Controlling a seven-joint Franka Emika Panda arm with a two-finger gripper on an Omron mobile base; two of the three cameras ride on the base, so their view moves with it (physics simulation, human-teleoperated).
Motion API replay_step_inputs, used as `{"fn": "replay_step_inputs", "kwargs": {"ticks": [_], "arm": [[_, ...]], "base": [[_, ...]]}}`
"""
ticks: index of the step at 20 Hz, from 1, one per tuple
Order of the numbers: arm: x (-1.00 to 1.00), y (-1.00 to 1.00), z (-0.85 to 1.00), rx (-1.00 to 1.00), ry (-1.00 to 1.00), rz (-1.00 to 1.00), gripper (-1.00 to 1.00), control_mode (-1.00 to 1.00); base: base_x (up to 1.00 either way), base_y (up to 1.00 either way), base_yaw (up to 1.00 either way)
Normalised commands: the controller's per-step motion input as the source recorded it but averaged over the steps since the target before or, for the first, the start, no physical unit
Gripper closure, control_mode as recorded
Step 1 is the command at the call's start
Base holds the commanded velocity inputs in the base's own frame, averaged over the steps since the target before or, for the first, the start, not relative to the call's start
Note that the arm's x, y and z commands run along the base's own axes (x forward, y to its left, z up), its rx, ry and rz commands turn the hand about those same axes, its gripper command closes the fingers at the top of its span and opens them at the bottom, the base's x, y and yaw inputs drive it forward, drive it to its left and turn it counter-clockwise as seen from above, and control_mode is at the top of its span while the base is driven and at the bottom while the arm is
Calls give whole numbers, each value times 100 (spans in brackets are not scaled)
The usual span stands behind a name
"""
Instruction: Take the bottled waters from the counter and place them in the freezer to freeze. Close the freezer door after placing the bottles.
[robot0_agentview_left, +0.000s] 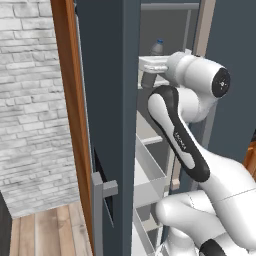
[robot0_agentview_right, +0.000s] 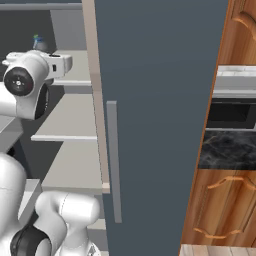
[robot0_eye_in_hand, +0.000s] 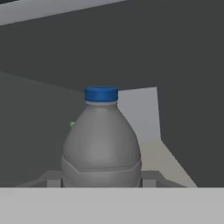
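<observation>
A greyish bottled water with a blue cap stands upright between my gripper fingertips, which are shut on its lower body. It is inside the freezer, above a grey shelf. Its blue cap pokes up behind my hand in the left base view. A speck of green shows behind it, and I cannot tell what it is. The freezer door stands swung open at the left, edge-on, with its grey bar handle. The black marble counter lies at the right.
The fridge's other slate-blue door is closed, with a grey handle. White bins sit low in the freezer. A brown wooden panel and a brick wall are left of the open door. A microwave sits above the counter.
</observation>
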Motion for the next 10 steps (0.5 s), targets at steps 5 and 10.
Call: {"fn": "replay_step_inputs", "kwargs": {"ticks": [5,10], "arm": [[46,0,0,0,4,-4,100,-100],[40,6,-1,0,1,-3,100,-100]], "base": [[0,0,0],[0,0,0]]}}
